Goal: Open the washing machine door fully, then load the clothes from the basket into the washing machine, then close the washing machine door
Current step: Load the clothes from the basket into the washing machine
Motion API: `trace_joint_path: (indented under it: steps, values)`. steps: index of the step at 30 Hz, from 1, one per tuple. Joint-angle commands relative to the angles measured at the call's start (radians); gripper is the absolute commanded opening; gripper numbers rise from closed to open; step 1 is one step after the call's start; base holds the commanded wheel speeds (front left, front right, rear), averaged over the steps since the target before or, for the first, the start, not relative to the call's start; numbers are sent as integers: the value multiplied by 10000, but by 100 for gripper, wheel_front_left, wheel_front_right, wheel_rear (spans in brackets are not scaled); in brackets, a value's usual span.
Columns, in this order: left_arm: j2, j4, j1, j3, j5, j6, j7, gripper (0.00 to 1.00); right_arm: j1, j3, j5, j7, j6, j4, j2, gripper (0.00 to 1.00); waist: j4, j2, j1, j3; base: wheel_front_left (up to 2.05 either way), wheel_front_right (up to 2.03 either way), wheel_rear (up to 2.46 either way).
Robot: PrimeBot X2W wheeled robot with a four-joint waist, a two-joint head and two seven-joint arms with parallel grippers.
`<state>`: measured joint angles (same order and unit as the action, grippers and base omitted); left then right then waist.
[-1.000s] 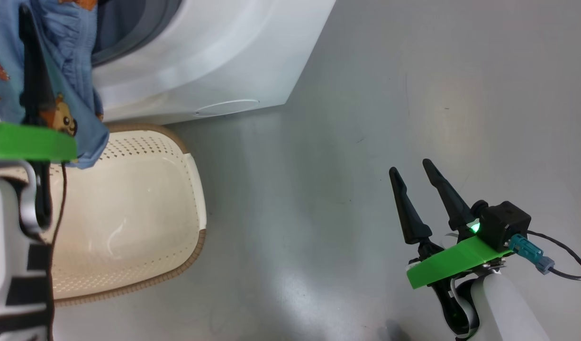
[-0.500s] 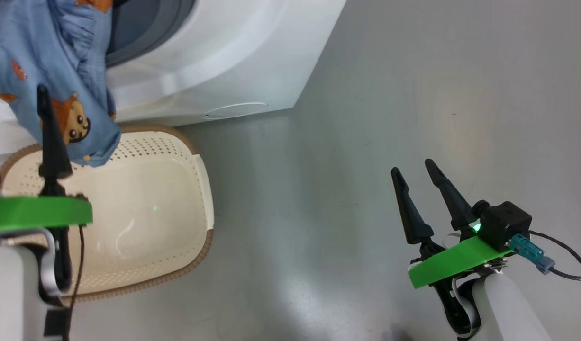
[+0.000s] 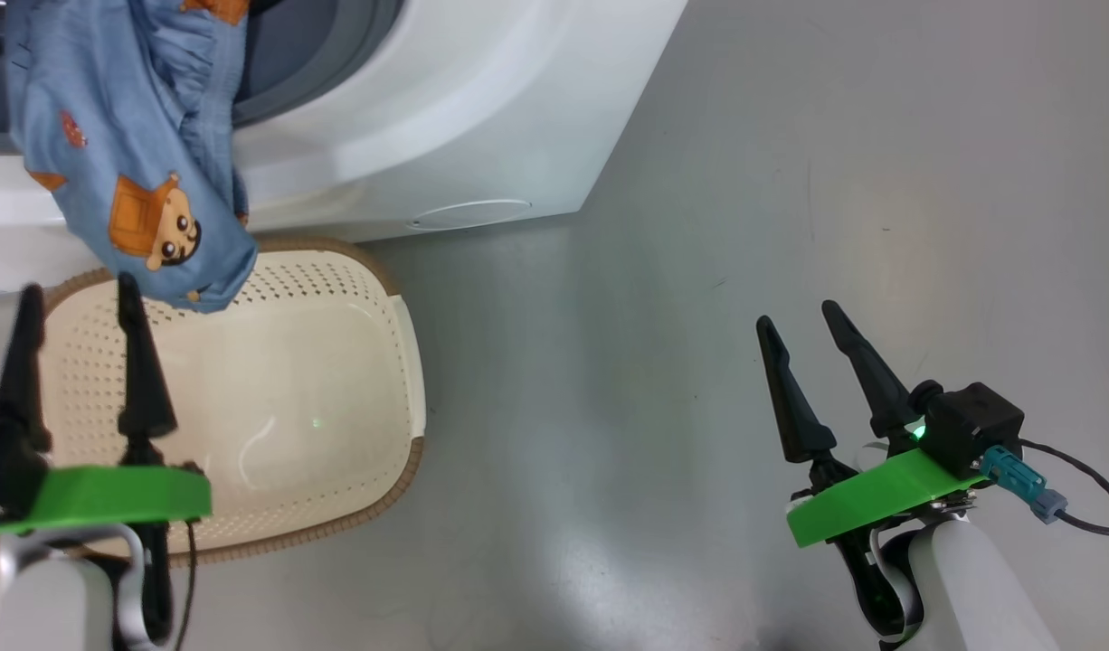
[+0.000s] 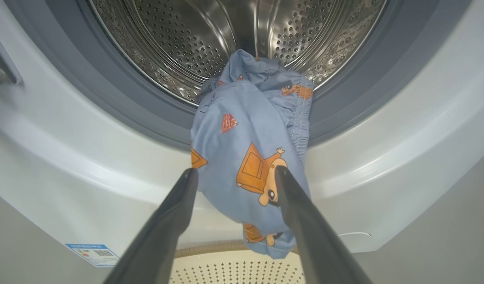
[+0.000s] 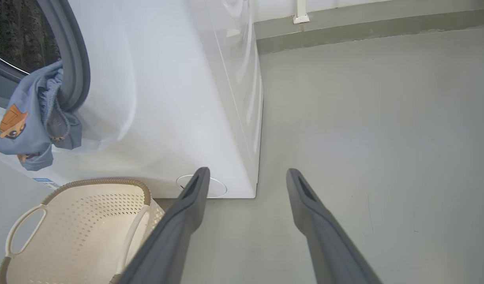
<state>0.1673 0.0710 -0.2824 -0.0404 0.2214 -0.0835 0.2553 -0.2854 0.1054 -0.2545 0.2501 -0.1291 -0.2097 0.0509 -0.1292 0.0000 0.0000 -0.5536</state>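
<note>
at the far left of the head view, the left gripper (image 3: 78, 298) hovers over the near left end of the basket (image 3: 412, 362), its two dark fingers spread apart and holding nothing. its wrist view looks between those fingers at the washing machine's mouth, and neither finger touches the cloth ahead.

just right of it and higher up, a light blue garment (image 3: 129, 154) with orange-brown cartoon prints hangs over the lower lip of the mouth. its upper part lies inside on the perforated steel drum (image 4: 167, 47) and across the grey rubber ring (image 4: 107, 90). its lower part dangles down the white front panel, with the hem above the far rim of the basket.

the cream perforated basket with its brown woven-look rim stands on the floor, close against the front of the washing machine (image 3: 446, 108). a small blue label sticker (image 4: 92, 252) sits low on the machine's front, left of the garment in the left wrist view.

further right lies bare grey floor (image 3: 699, 181). at the lower right the right gripper (image 3: 797, 315) hangs over that floor, well apart from machine and basket, its fingers parted and grasping nothing.
</note>
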Motion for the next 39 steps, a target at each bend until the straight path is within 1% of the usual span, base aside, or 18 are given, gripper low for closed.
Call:
trace_joint_path:
  steps: [1,7,22,39]
  values:
    - [83,-254,324,-328,118,-76,46,100,263,166,110,117,-16,242,-7,100,29,0,0,15,0,0,0]
    - [-235,-137,839,-224,150,-110,58,100,243,220,124,117,-16,257,-7,100,39,0,0,27,0,0,0]
    - [-612,104,1623,-445,46,-44,63,100,225,255,145,117,-16,218,-7,100,22,0,0,60,0,0,0]
    - [-871,331,1612,-661,-101,205,64,100,262,196,182,117,-16,213,-7,100,79,0,0,94,0,0,0]
